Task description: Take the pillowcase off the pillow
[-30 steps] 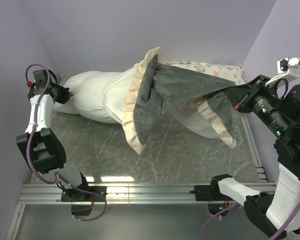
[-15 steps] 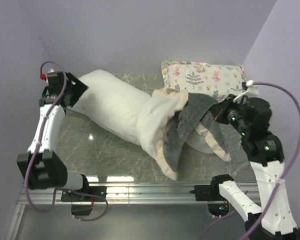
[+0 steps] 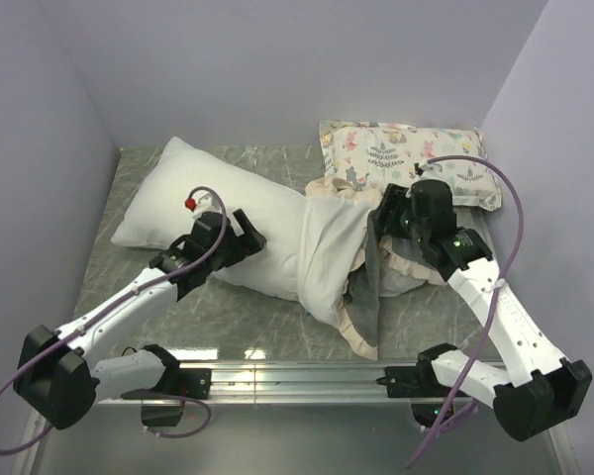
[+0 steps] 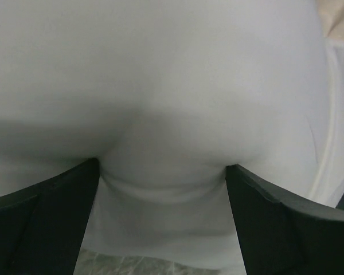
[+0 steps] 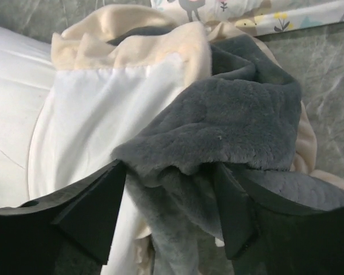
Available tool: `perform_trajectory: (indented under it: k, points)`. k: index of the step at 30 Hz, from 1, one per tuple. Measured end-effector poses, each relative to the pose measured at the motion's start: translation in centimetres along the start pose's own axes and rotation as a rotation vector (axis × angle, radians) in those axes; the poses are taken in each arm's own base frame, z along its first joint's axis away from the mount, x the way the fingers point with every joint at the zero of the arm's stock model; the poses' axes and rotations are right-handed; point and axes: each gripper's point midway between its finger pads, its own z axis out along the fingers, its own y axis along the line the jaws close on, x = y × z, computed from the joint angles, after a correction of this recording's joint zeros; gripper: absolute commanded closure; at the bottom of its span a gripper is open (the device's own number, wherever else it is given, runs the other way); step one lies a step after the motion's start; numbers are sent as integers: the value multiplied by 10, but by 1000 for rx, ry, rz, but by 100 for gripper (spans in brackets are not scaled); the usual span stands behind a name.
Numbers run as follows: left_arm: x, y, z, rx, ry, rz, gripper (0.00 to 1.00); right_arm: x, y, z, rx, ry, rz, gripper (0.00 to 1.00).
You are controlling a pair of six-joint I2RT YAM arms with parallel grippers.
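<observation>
Two pillows lie on the grey marbled worktop point(image 3: 262, 322), with one pillowcase between them. The large plain white pillow point(image 3: 203, 198) lies slantwise from the far left corner towards the middle. Its right end is sheathed in the pillowcase point(image 3: 327, 252), which is bunched up with its cream-white inside turned out. The case's grey plush outside is heaped to the right, and its cream frill trails towards the near edge. The small floral animal-print pillow point(image 3: 406, 153) sits in the far right corner, just beyond the heap.

Each of the two arms has one pincer. The left gripper point(image 3: 246, 236) rests on the bare middle of the white pillow. It is released, its black fingers point(image 4: 40, 229) spread wide with white fabric swelling up between them. The right gripper point(image 3: 381, 226) is at the grey heap, also released. Its fingers point(image 5: 92, 212) stand apart, and a fold of grey plush lies loose in the gap.
</observation>
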Motion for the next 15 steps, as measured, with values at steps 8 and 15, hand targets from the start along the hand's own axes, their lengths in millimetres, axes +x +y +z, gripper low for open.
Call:
perform_trajectory:
  k: [8, 15]
  points:
    - [5, 1, 32, -47, -56, -86, 94, 18, 48, -20, -59, -31, -143, 6]
    - [1, -3, 36, -27, -85, -131, 100, 48, 97, -30, -188, 3, -208, 5]
